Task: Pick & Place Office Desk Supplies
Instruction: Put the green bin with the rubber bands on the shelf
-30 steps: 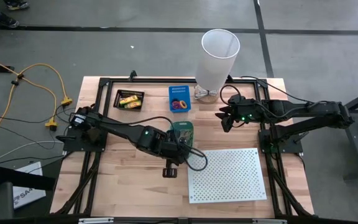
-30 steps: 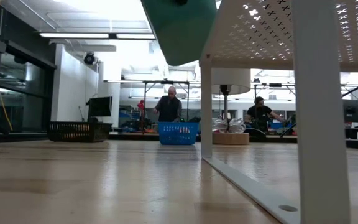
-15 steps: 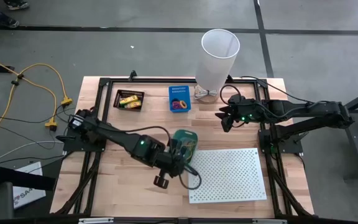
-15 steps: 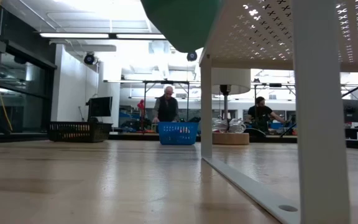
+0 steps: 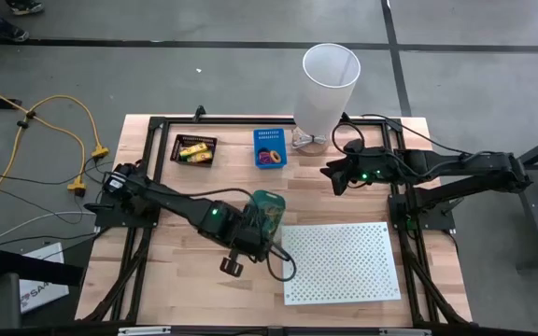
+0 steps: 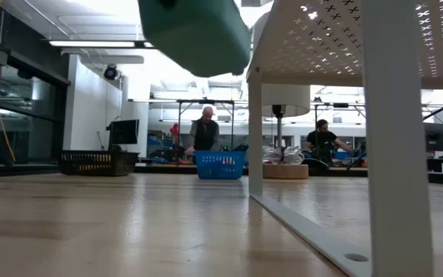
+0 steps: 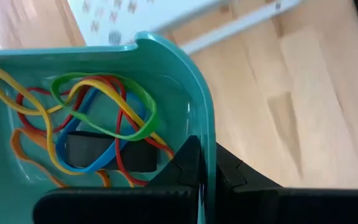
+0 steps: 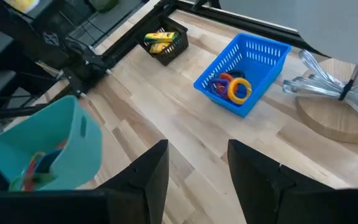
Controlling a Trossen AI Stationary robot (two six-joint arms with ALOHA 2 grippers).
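My left end effector [image 5: 253, 227] is clenched on the rim of a teal plastic tub [image 5: 265, 211], holding it clear of the tabletop [image 5: 176, 280] near the middle, just beside the left edge of the large white perforated board [image 5: 339, 262]. Inside the tub lies a tangle of thin rubber-band loops [image 7: 86, 121] in yellow, red, orange, green and blue, over something dark I cannot identify. My grip is on one wall only, so I judge the tub could swing or tip as I carry it, and the light bands would spill out; drifting right could also knock it against the board's edge.

Along the far edge of the tabletop, toward its left corner, sits a small black mesh tray [image 5: 194, 148] holding yellow-and-red packs [image 5: 193, 150]. Right of it stands a small blue slotted basket [image 5: 269, 147] with coloured rings [image 8: 232, 86] in it. Next comes a table lamp with a tall white tapered shade.

My right end effector [image 5: 332, 179] hovers near the far right corner, released and holding nothing.
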